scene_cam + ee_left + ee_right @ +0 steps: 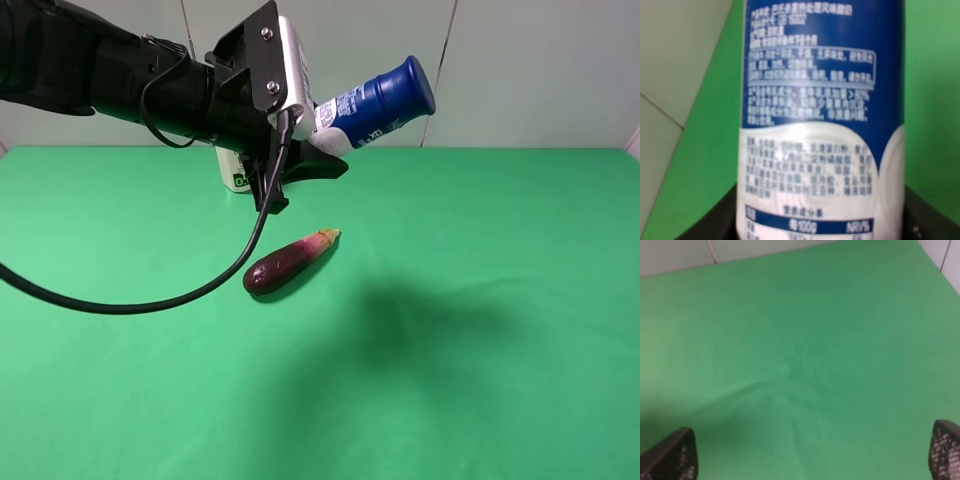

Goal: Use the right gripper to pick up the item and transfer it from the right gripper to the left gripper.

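Eggplant [290,262], glossy purple and tapered, is laid on matte green cloth [480,380]. Slim cylindrical bottle [375,105], blue-capped, is held aloft and tilted, its white base pinched by left gripper [315,140]. Right gripper [812,455], mesh-padded, is spread wide over cloth.

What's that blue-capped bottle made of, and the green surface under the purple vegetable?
The bottle is probably smooth plastic: its blue cap shows glossy highlights, and a printed label wraps the body. The green surface looks like matte cloth or felt: no shine, and soft creases show in the right wrist view.
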